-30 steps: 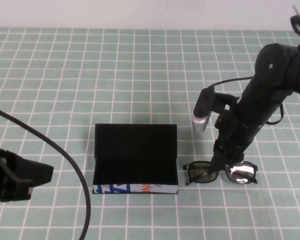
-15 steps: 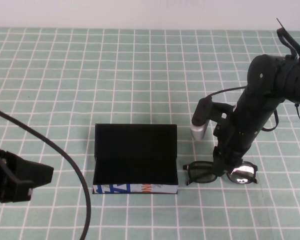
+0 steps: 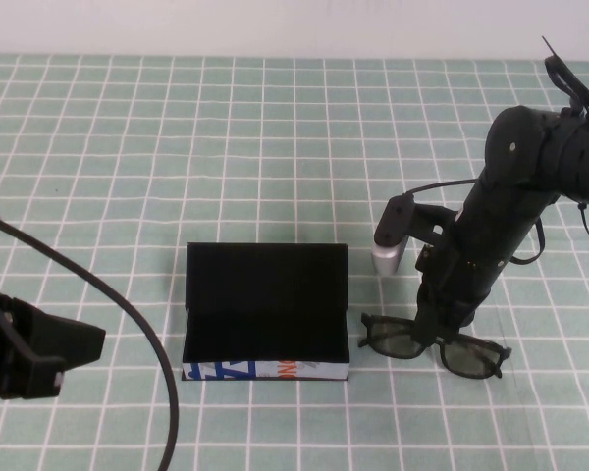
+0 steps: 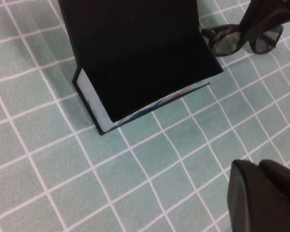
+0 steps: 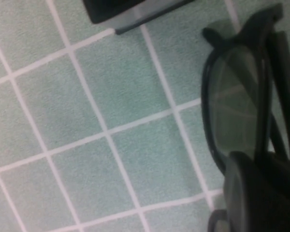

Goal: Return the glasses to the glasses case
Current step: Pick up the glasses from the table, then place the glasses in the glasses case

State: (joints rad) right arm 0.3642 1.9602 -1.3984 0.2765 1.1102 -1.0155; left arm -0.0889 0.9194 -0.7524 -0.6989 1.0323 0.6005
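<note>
Pick-up step in hand. The glasses (image 3: pixel 432 345) lie on the mat just right of the glasses case (image 3: pixel 266 312), whose lid stands open. The right gripper (image 3: pixel 445 332) is down at the bridge and looks clamped on it, though the fingertips are partly hidden. The left gripper (image 3: pixel 39 351) is parked well left of the case; its fingers are shut. Next: a lift, then carry left over the open case.

The right gripper (image 3: pixel 438 332) covers the bridge of the glasses (image 3: pixel 402 340), so its fingertips cannot be made out there. In the right wrist view the glasses (image 5: pixel 241 121) are blurred and cut off by the edge. The left gripper (image 3: pixel 39 351) is cut off at the high view's left edge; it is shut.
</note>
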